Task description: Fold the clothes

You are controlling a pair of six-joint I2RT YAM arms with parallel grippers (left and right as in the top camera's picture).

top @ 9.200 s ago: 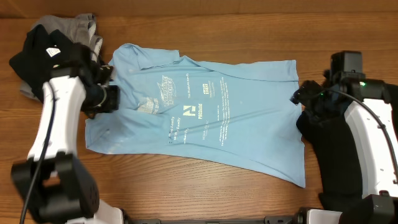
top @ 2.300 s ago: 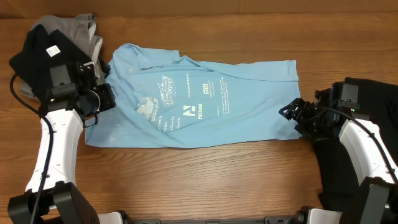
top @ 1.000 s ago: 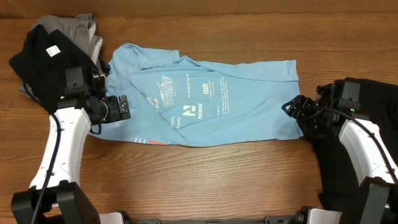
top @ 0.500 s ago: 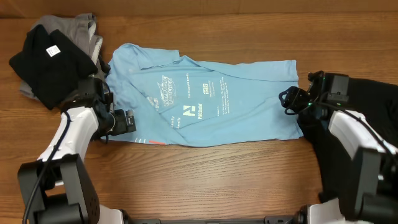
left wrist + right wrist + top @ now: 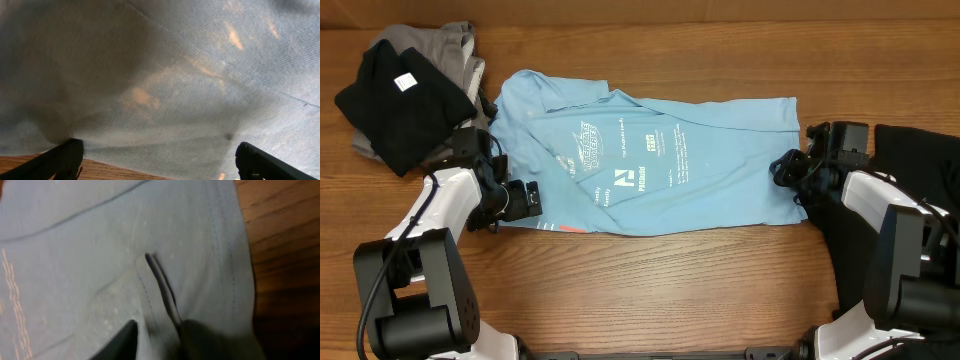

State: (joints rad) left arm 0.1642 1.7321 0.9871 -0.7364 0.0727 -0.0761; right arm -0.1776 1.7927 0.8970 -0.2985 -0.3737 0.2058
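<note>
Overhead: black T-shirt (image 5: 395, 95) piled on grey T-shirt (image 5: 450, 42) top-left, left gripper (image 5: 528, 199) spread wide at lower-left edge of light blue T-shirt (image 5: 650, 170) lying flat on wooden table (image 5: 720, 300), right gripper (image 5: 784, 168) pinching a fold at its right hem.

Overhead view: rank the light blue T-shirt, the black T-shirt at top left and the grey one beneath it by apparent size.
1. light blue T-shirt
2. black T-shirt
3. grey T-shirt, mostly hidden beneath the black one; only its visible part is ranked.
</note>
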